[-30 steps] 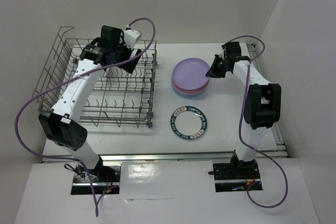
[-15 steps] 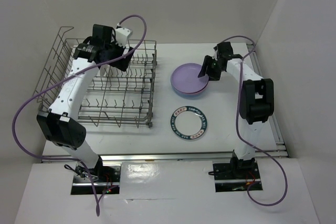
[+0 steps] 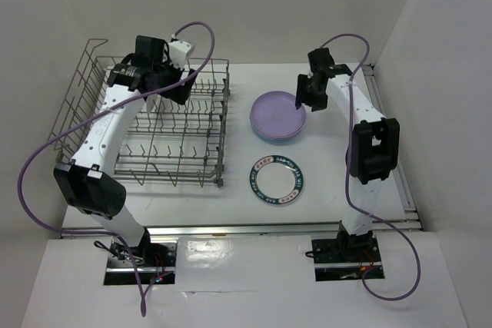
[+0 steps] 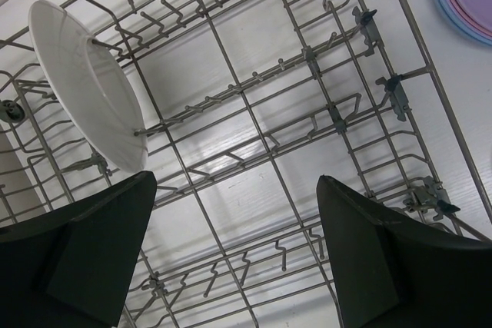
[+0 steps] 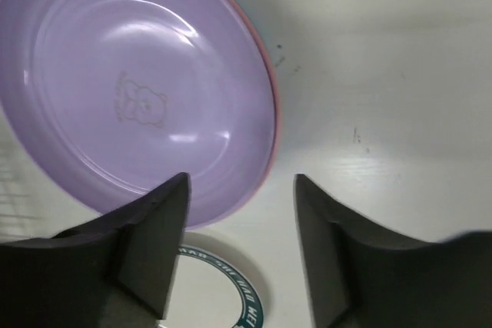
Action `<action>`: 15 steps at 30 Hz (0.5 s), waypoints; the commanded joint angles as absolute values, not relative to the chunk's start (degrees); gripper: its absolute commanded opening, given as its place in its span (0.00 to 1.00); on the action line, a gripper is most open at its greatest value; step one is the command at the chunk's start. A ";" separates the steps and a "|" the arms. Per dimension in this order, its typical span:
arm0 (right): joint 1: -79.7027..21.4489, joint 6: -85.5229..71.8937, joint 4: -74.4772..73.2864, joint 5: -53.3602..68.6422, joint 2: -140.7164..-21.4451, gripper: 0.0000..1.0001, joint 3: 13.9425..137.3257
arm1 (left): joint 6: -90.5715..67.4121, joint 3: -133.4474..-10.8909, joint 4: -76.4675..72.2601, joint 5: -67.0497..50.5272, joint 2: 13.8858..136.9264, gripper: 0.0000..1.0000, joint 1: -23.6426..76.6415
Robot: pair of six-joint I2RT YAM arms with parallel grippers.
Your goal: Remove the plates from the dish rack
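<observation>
The grey wire dish rack stands at the left. A white plate leans upright between its tines. My left gripper hovers open over the rack's back part, and in its wrist view the left gripper has rack wires and the white plate in front of it. To the right of the rack a lavender plate lies flat on top of a pink and a blue one. My right gripper is open just above that stack's right edge. In the right wrist view the gripper is empty, with the lavender plate below it.
A white plate with a dark teal patterned rim lies flat in front of the stack, and its rim also shows in the right wrist view. White walls close in at the back and both sides. Purple cables loop off both arms.
My right gripper opened and let go of the lavender plate, which now lies flat on the stack. It then drew back a little. The left gripper shifted left over the rack, then stayed still.
</observation>
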State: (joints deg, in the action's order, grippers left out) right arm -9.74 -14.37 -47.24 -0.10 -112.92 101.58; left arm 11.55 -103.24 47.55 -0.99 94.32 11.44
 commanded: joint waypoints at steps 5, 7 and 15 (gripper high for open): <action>-10.99 -11.16 -40.53 3.32 -107.84 0.28 96.77 | 10.63 -105.91 46.93 -1.85 95.01 1.00 11.07; -11.51 -12.73 -41.21 4.13 -111.25 0.23 98.16 | 10.63 -105.91 46.93 -1.32 95.01 1.00 11.07; -14.15 -13.44 -40.26 6.15 -113.74 0.26 99.59 | 4.49 -109.50 44.74 8.87 99.22 1.00 4.67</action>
State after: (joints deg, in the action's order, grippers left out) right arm -12.99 -12.75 -43.90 4.38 -114.69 98.21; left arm 8.49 -105.62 47.35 3.09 96.68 7.86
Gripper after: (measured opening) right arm 0.250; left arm 1.000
